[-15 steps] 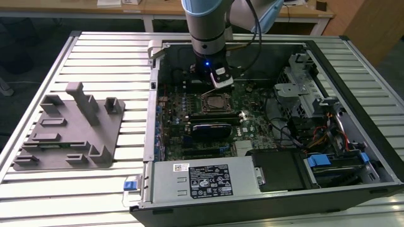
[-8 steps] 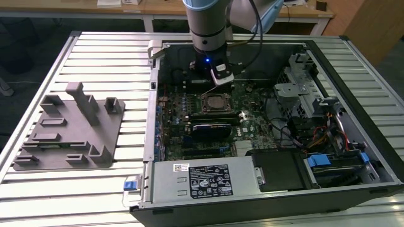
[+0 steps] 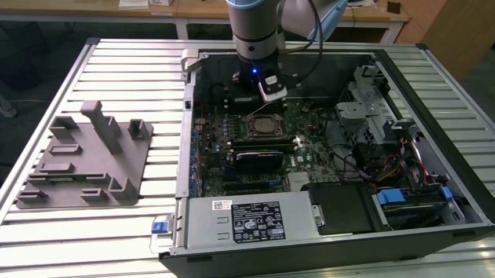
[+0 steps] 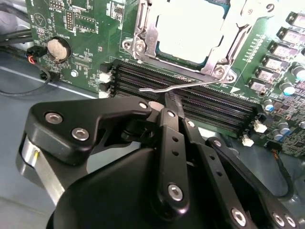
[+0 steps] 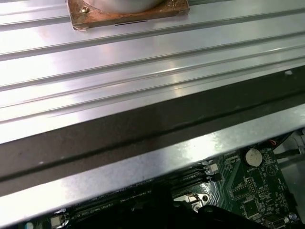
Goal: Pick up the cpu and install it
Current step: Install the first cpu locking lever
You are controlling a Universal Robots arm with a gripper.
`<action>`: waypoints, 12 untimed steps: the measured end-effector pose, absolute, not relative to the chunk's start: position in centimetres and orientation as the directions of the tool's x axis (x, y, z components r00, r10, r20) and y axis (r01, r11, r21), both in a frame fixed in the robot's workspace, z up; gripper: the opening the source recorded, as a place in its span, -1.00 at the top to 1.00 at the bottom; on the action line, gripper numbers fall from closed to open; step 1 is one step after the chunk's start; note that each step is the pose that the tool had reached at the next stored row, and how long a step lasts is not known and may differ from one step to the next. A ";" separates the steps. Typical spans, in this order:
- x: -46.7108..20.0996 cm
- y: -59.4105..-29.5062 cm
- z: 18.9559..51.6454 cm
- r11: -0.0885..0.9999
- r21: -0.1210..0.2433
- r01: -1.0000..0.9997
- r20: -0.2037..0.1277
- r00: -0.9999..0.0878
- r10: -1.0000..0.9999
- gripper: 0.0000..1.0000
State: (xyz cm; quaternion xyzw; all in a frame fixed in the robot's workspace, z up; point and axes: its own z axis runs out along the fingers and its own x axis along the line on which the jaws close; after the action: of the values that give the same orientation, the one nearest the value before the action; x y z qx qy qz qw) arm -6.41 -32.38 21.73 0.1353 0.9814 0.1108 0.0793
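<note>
The cpu (image 3: 264,123) lies flat in the black-framed socket at the middle of the motherboard (image 3: 309,153), inside the open computer case. Its shiny silver top (image 4: 190,31) sits within the metal socket frame (image 4: 143,28) in the second wrist view. My gripper (image 4: 169,99) hangs just behind the socket over the dark memory slots (image 4: 214,102), fingers shut together with nothing between them. Its tip is right by the thin wire socket lever (image 4: 190,84). In the exterior view the gripper (image 3: 261,103) is under the arm's wrist, above the far edge of the socket.
A grey plastic fixture tray (image 3: 85,156) stands on the slatted metal table at the exterior view's left. The case holds a power supply (image 3: 247,217) at the front left, and drive bays and cables (image 3: 402,168) on the right. The case wall (image 5: 157,162) runs close to the wrist.
</note>
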 end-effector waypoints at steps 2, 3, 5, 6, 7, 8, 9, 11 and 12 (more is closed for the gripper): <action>-6.4 -32.4 21.8 0.938 0.243 0.248 -0.124 -0.951 0.284 0.79; -6.4 -32.4 21.9 0.937 0.245 0.248 -0.124 -0.951 0.284 0.79; -6.4 -32.4 22.2 0.937 0.246 0.248 -0.124 -0.951 0.284 0.79; -6.4 -32.4 22.4 0.937 0.246 0.248 -0.124 -0.951 0.284 0.79; -6.4 -32.4 22.5 0.937 0.246 0.248 -0.124 -0.951 0.284 0.79; -6.4 -32.4 22.7 0.937 0.246 0.248 -0.124 -0.951 0.284 0.79; -6.4 -32.4 22.8 0.937 0.246 0.248 -0.124 -0.951 0.284 0.79; -6.4 -32.4 23.0 0.937 0.246 0.248 -0.123 -0.951 0.284 0.79; -6.4 -32.4 23.2 0.937 0.246 0.248 -0.123 -0.951 0.284 0.79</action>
State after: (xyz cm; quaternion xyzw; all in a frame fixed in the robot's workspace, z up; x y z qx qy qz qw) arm -6.41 -32.37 23.16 0.1357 0.9810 0.1146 0.0788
